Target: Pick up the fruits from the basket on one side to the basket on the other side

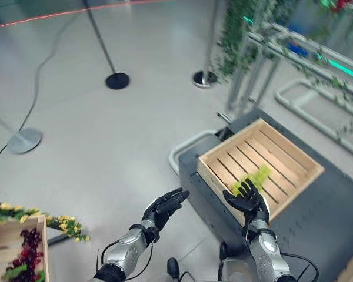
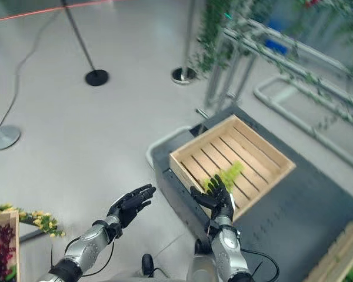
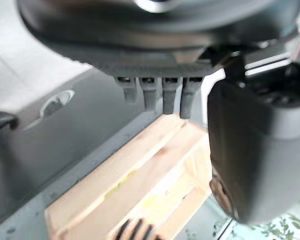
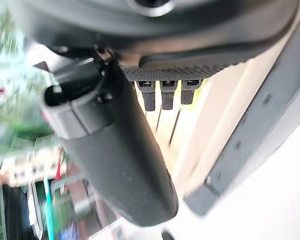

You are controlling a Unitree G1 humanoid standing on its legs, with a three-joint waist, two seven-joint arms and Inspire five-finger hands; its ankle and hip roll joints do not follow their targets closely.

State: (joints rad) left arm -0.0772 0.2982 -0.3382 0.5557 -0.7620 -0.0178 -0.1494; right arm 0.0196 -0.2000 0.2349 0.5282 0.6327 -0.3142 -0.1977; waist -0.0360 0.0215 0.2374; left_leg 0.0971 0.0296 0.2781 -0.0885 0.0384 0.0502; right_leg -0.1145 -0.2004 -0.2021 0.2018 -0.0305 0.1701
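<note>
Slatted crate (image 1: 294, 154): set on the grey worktop (image 1: 335, 223), green grapes (image 1: 254, 178) lying inside.
Second crate (image 1: 42, 247), 8 o'clock: purple grapes (image 1: 27, 249) contained.
Right hand (image 1: 247, 200): fingers spread, empty, at the crate's near edge.
Left hand (image 1: 165, 207): fingers extended, empty.

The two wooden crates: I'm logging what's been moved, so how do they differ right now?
The pale slatted wooden crate on the dark grey platform holds one green grape bunch; the wooden crate at lower left holds dark red grapes. The first sits before both open hands, right hand at its rim; the second lies apart. Both are light wood.
</note>
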